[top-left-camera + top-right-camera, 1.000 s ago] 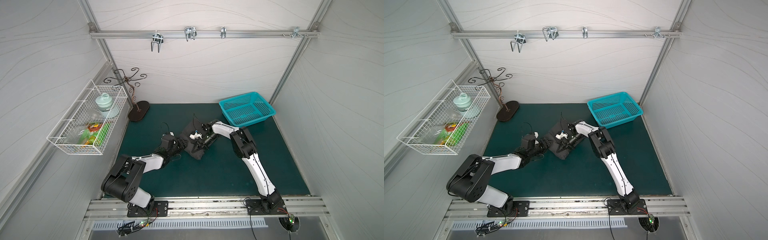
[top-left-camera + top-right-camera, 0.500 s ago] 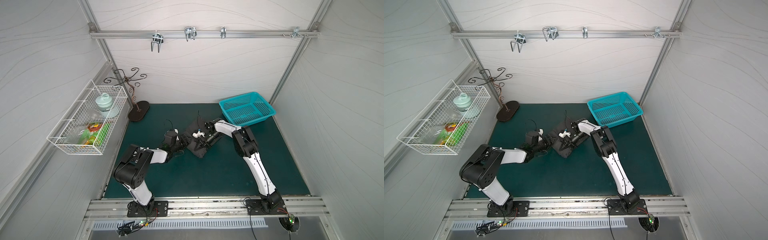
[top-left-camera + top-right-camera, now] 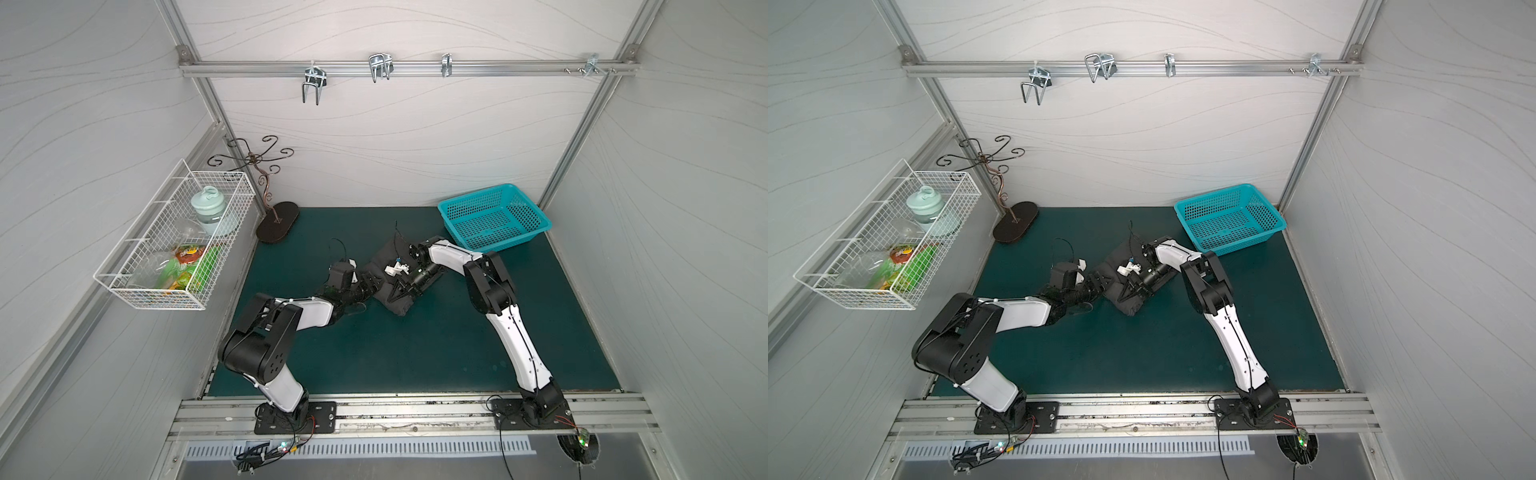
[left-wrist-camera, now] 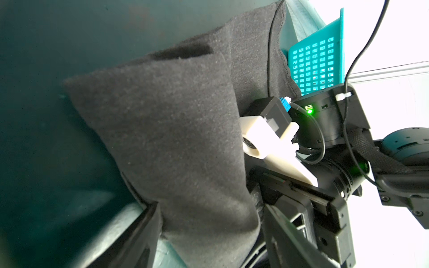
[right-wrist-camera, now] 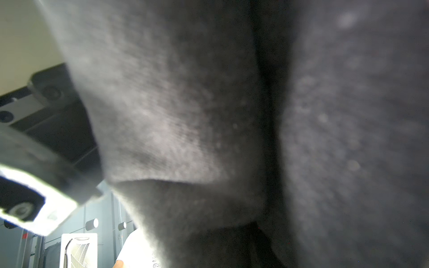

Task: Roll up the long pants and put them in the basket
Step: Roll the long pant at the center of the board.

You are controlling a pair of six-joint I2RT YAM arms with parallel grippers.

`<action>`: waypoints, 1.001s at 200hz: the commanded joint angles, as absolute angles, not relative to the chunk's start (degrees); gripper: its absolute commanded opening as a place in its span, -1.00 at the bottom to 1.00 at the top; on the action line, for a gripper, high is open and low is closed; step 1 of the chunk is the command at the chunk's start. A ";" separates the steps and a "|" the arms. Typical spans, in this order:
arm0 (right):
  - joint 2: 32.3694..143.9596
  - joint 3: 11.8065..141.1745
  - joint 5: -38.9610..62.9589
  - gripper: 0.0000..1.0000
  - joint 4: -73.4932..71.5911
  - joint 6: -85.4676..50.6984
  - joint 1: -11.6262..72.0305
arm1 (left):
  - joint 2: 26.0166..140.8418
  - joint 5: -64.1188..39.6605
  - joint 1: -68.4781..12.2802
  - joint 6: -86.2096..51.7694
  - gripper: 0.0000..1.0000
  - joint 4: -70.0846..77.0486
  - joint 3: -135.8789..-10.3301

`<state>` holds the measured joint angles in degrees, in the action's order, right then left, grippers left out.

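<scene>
**Left arm closes in on the roll**

Your left arm (image 3: 309, 312) has reached out a little over the last second. Its elbow has sunk and its wrist has slid toward the teal plastic mesh basket (image 3: 505, 243), so both arms now meet at the cloth. The long pants (image 3: 398, 306), dark charcoal-grey soft fabric, sit as a compact bundle on the flat dark green mat (image 3: 415, 357), near the basket's front-left corner and apart from it. I judge the roll nearly finished, with only tidying left. The left gripper (image 4: 209, 222), on the bundle's side away from the basket, has widened; its jaws stand wide with the roll's end between them. The right gripper (image 3: 395, 294), lying on the bundle's basket side, looks narrow. You cannot tell whether it pinches cloth.
</scene>
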<state>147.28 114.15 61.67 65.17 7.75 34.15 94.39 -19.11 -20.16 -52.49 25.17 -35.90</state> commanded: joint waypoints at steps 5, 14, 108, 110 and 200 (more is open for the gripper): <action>154.52 110.00 42.84 -1.00 70.44 5.24 36.03 | 99.20 -20.67 -20.79 -53.09 0.51 22.22 -36.16; 154.35 109.78 42.57 -1.00 70.49 5.30 36.03 | 100.62 -21.00 -20.74 -53.67 0.51 22.89 -36.64; 154.16 109.68 42.10 -1.00 70.54 5.38 35.78 | 103.57 -21.30 -20.65 -54.37 0.52 19.21 -37.73; 154.16 109.69 42.10 -1.00 70.57 5.39 35.77 | 103.28 -21.17 -20.65 -54.29 0.52 18.93 -37.58; 153.90 109.87 42.23 -1.00 70.26 5.33 35.74 | 101.65 -18.90 -20.65 -50.06 0.53 11.17 -37.59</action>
<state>146.96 114.04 60.05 66.74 7.27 33.74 97.73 -20.32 -20.05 -51.94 22.63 -37.87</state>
